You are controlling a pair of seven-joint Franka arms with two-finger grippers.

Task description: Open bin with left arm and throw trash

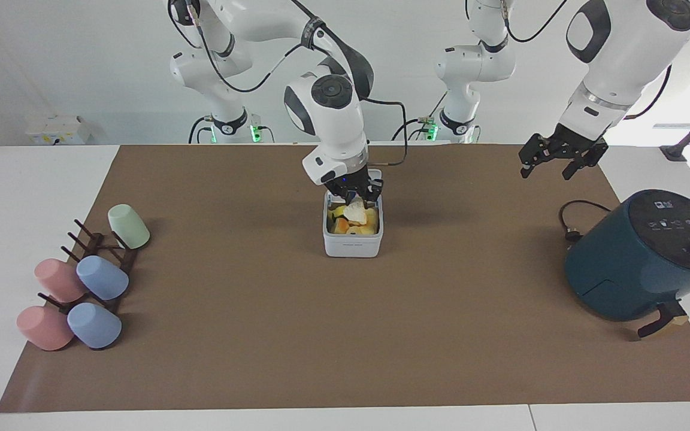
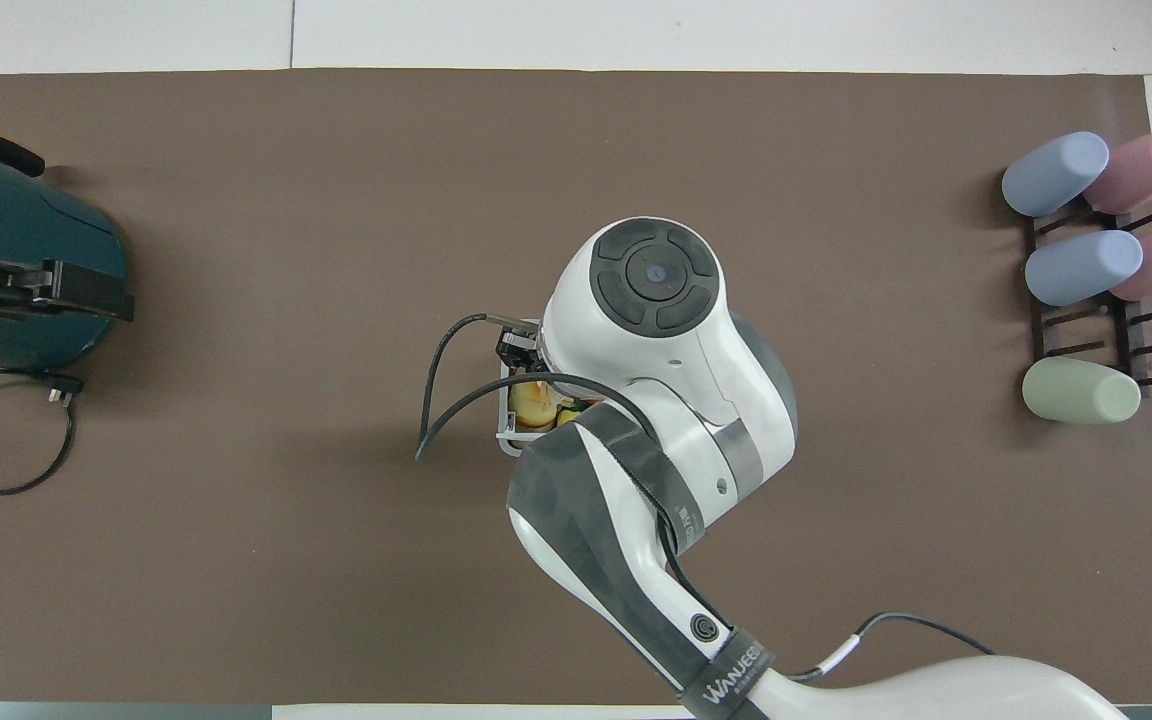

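Observation:
The white bin [image 1: 352, 242] stands mid-table with its lid [image 1: 375, 177] tipped up, and it is heaped with yellow and orange trash [image 1: 369, 222]. My right gripper [image 1: 357, 194] hangs just over the bin's opening. A pale scrap [image 1: 355, 210] sits right under it on top of the heap; whether it is still gripped does not show. From overhead the right arm covers most of the bin, leaving only a corner of its rim [image 2: 506, 425] and some trash [image 2: 536, 405] in sight. My left gripper [image 1: 560, 163] is open and empty in the air, over the teal appliance [image 2: 26, 250] in the overhead view.
The teal appliance [image 1: 644, 257] stands at the left arm's end, with its cable [image 1: 572, 218] looped on the mat. A dark rack [image 1: 105, 263] with several pastel cups lies at the right arm's end, also seen from overhead as the rack [image 2: 1086, 320].

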